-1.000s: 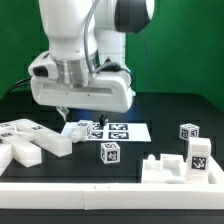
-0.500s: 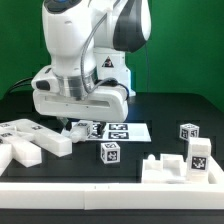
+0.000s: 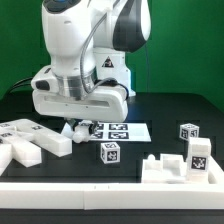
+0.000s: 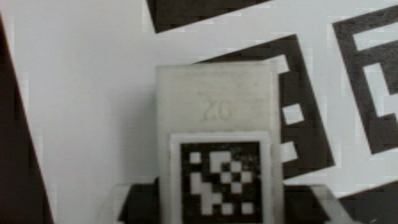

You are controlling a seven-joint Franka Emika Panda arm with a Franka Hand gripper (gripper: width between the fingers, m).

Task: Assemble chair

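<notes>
Your gripper (image 3: 71,123) sits low over a small tagged chair post (image 4: 221,105) on the marker board (image 3: 130,131) (clamped or not, I cannot tell). It looks rigid, light and smooth: pinch its flat long sides mid-length.

- Plain green backdrop (image 3: 185,40): fills the rear of the exterior view on both sides, evenly lit, its material not discernible
- Matte black tabletop (image 3: 165,105): meets the backdrop at the rear and spans the full width of the view
- Low white ledge (image 3: 80,192): runs along the tabletop's near edge, brightly and softly lit
</notes>
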